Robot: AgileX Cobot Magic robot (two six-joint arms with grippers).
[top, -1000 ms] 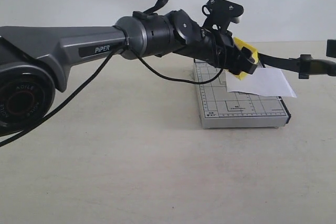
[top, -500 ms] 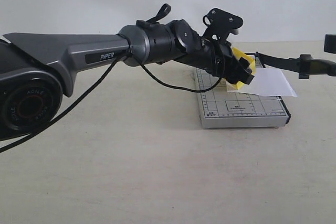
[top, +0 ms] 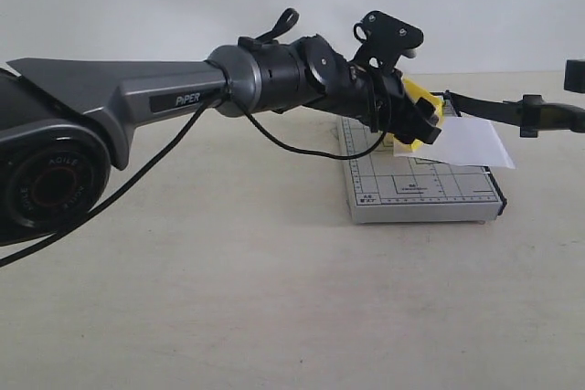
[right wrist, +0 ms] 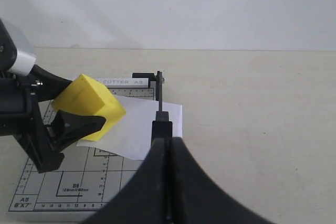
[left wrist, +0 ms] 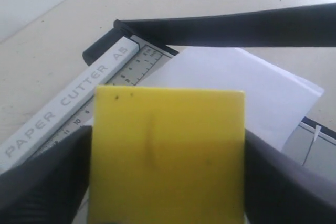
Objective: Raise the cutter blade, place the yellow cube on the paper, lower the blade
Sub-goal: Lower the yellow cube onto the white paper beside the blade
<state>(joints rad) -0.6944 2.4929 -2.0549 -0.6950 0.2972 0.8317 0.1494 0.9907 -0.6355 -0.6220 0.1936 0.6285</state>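
Jaws of the left pincer (top: 422, 119) are clamping the yellow cube (left wrist: 168, 156) by two opposite faces, holding it tilted just over the white paper (top: 468, 142); whether the cube is touching the sheet cannot be told. The paper is lying flat on the grey gridded cutter board (top: 420, 196), one corner reaching past the board's edge on the blade side. The right pincer (top: 530, 116) is gripping the cutter blade (left wrist: 236, 27) shut-fingered near its handle end, keeping the long black arm lifted clear of the board, hinged at the far corner, with the paper lying beneath it. The board is resting on the pale worktop (top: 228, 280).
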